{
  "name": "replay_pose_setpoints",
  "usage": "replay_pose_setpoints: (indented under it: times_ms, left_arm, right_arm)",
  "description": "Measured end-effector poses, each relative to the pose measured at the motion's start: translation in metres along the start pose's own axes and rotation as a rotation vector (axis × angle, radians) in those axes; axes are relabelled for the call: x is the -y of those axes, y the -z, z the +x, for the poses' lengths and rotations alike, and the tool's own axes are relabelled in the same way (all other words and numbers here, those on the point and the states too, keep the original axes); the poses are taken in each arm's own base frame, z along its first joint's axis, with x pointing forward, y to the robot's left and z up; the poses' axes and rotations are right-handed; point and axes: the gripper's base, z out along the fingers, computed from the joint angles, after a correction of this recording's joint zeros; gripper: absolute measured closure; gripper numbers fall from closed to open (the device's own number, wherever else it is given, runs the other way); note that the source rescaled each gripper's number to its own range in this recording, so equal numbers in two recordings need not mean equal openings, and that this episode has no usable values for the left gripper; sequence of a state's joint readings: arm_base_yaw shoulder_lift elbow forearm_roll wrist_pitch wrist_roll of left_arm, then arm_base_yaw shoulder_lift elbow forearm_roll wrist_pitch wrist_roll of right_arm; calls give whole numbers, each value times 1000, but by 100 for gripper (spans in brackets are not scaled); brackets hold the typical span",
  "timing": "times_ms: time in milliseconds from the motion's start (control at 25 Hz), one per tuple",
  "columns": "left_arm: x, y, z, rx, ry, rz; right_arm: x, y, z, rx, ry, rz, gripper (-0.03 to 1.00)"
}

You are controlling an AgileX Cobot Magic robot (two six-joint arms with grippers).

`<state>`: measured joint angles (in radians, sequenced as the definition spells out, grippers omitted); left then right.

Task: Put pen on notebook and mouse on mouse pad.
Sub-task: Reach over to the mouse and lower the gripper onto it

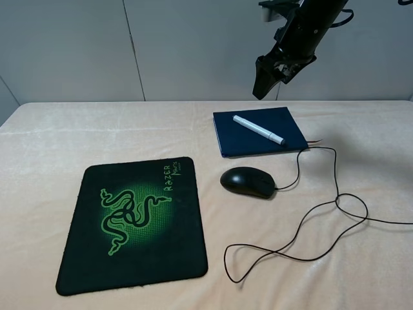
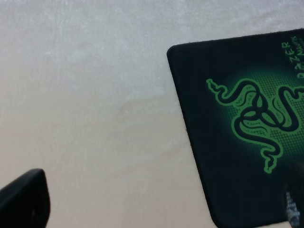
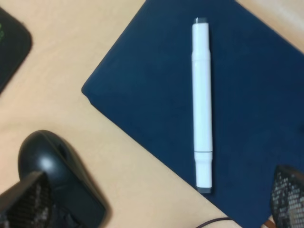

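Note:
The white pen (image 1: 258,130) lies diagonally on the navy notebook (image 1: 248,144) at the back right of the table. My right gripper (image 1: 266,76) hangs in the air above the notebook's far edge. In the right wrist view it (image 3: 156,199) is open, with the pen (image 3: 202,104), the notebook (image 3: 137,80) and the black mouse (image 3: 57,173) below it. The mouse (image 1: 248,182) rests on the cloth just in front of the notebook, right of the mouse pad (image 1: 135,223). My left gripper (image 2: 159,209) is open over the bare cloth beside the mouse pad (image 2: 223,142).
The mouse's thin black cable (image 1: 335,200) loops over the cloth to the right and front of the mouse. The table is covered in a cream cloth (image 1: 51,142). A grey wall stands behind the table.

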<state>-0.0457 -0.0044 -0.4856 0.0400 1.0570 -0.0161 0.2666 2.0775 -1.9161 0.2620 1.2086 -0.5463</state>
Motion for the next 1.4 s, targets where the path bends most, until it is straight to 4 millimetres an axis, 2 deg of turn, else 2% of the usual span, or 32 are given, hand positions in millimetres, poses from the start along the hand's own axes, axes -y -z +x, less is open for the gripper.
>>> replay_pose_setpoints:
  times_ms: [120,400,640,960,1400]
  left_arm:
    - [0,0,0,0,0,0]
    - [0,0,0,0,0,0]
    - [0,0,0,0,0,0]
    - [0,0,0,0,0,0]
    - [0,0,0,0,0,0]
  right_arm:
    - [-12,-13,3,-46,26,-16,-3]
    - [-65,-59,18,-220,157,-47,-3]
    - [-86,-91,33,-236,186,-37,-3]
    - [-89,-123,65,-250,187,-8,-3]
    - [-87,-139,79,-206,198,36,-3]
